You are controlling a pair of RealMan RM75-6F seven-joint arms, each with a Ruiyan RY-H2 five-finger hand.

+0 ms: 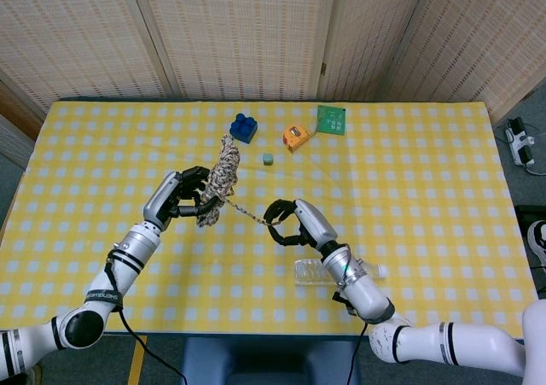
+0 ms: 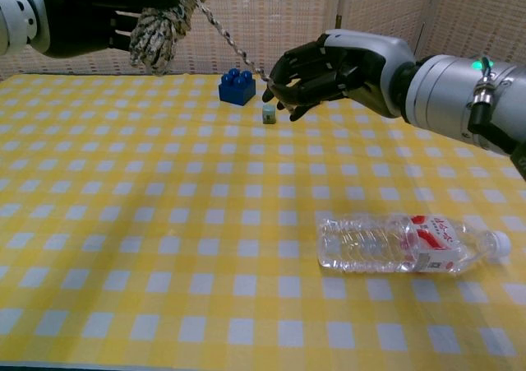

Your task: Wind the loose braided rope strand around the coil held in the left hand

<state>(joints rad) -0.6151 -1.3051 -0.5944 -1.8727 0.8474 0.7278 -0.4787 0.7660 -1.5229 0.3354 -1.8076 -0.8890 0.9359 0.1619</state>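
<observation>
While the left hand [image 1: 183, 195] grips the coil [image 1: 220, 180], the right hand [image 1: 290, 223] pinches its strand [image 1: 247, 212] above the table.

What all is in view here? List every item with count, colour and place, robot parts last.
rope coil: one, black-and-white braid, held above table centre-left
loose strand: one, stretched between both hands
toy brick: one, blue, far centre
tape measure: one, orange, right of brick
circuit board: one, green, far edge
small cube: one, pale green, near brick
bottle: one, clear, lying near right
tablecloth: yellow check
left hand: grips coil
right hand: pinches strand
</observation>
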